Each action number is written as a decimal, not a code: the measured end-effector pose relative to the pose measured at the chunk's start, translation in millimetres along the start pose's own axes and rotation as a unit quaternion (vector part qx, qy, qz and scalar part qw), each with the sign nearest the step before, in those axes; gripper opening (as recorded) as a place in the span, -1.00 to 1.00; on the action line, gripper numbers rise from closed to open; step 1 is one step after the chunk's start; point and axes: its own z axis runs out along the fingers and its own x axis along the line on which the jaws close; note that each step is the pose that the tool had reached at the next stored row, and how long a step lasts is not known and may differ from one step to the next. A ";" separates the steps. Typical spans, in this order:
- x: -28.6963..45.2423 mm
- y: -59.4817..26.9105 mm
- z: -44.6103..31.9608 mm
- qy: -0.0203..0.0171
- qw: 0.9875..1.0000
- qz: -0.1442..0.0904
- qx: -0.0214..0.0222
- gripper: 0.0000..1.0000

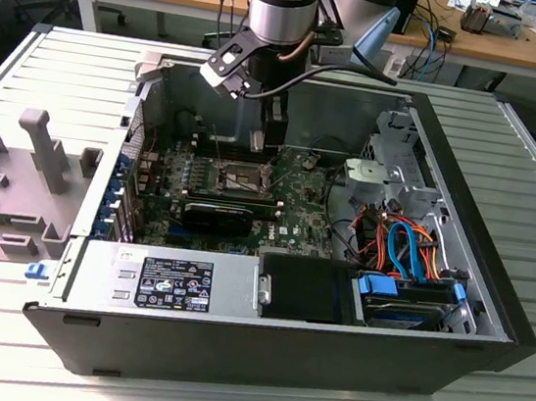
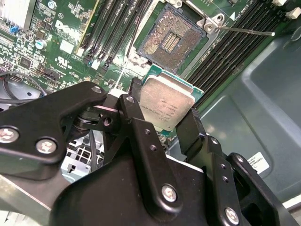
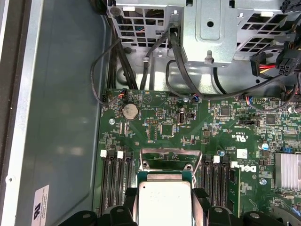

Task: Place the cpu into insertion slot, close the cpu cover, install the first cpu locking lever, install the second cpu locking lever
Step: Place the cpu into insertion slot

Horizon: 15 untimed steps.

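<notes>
A ribbed grey metal tabletop (image 1: 27, 80) carries an open black computer case (image 1: 258, 352), its green motherboard (image 1: 305, 181) exposed. My jaws are clamped on two opposite edges of the small square silver-topped cpu (image 2: 167, 106), held off the board. The dark square silver-rimmed insertion slot (image 2: 169, 42) lies bare nearby, apart from it. The thin silver cpu cover (image 3: 171, 153) stands raised.

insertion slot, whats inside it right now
Nothing: the insertion slot is open and bare in the second wrist view. The cpu is apart from it, held in the gripper. In the first wrist view the cpu covers most of the slot.
</notes>
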 end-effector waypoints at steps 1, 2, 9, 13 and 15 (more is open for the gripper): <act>0.0 0.0 0.0 0.000 1.000 0.000 0.000 0.08; 0.0 -0.1 0.0 0.000 1.000 0.000 0.000 0.08; 0.0 -0.8 0.8 0.000 1.000 0.000 0.000 0.08; 0.0 -0.9 1.5 0.000 1.000 0.000 0.000 0.08; 0.0 -0.9 1.9 0.000 1.000 0.000 0.000 0.08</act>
